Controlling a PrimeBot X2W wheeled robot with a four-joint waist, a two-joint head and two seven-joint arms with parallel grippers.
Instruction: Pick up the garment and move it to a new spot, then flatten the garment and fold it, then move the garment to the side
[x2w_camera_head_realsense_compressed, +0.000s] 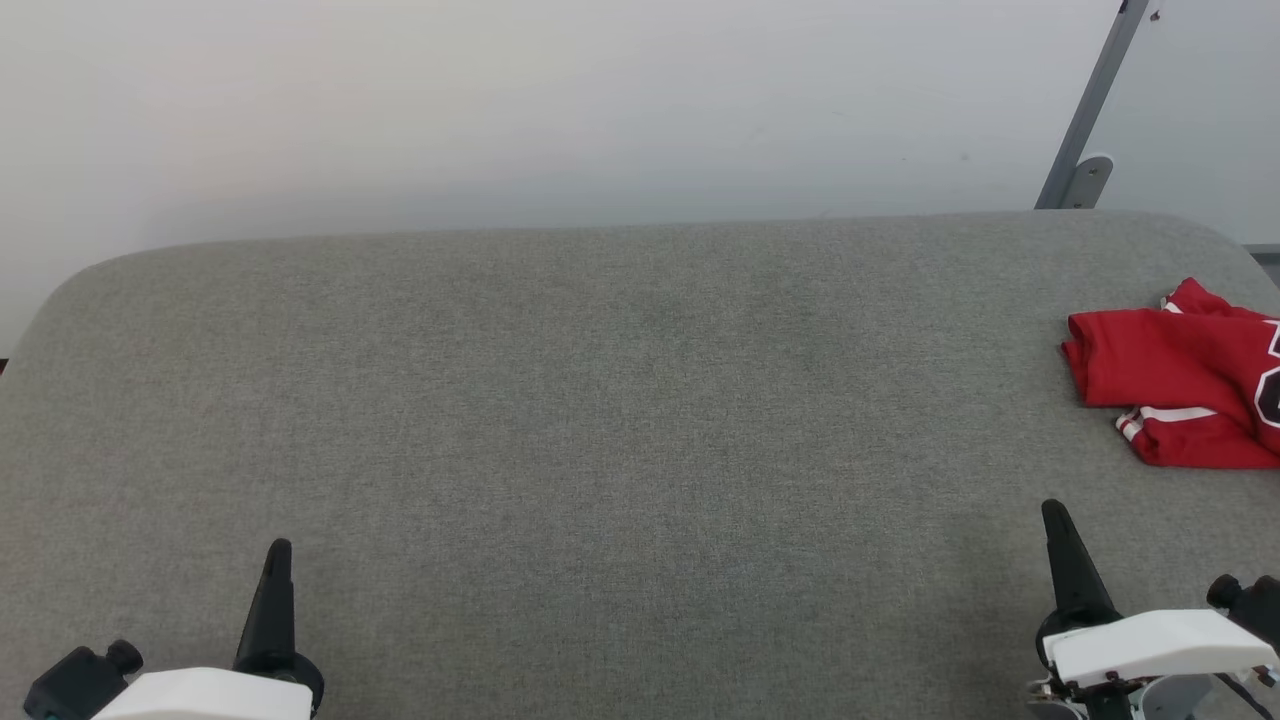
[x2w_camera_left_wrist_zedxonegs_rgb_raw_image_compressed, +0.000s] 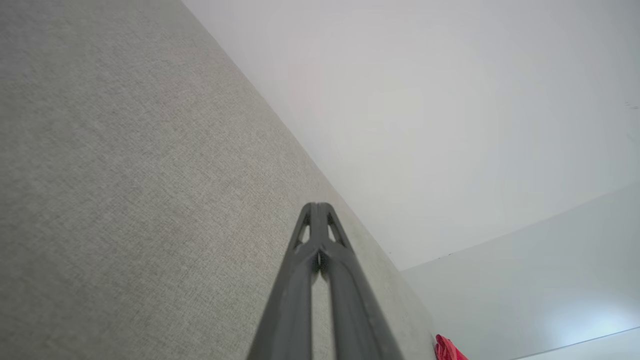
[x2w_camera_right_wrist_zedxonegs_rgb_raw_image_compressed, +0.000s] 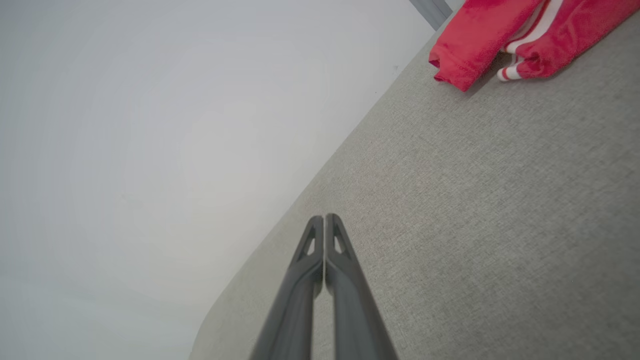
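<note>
Lying at the far right of the counter (x2w_camera_head_realsense_compressed: 600, 400), the garment (x2w_camera_head_realsense_compressed: 1170, 375) is a compact red bundle in layers, near the rounded far corner, and my head view cuts off its right part. That position is the main risk as I judge it. With so little counter beyond it, any nudge or drag rightward could slide it over the edge. A pinch on only the top layer could also pull the layers apart, since the striped trim pokes loose at the near side.

What I can see of it runs left to right across the counter, a rolled red edge facing the middle and a black character showing at the cut-off side. I cannot settle its true long axis.

This fits a bundle waiting to be fetched as well as a folded one already set aside.

My left tool (x2w_camera_head_realsense_compressed: 278, 548) and right tool (x2w_camera_head_realsense_compressed: 1053, 508) are both clenched on nothing, well apart from it.
</note>
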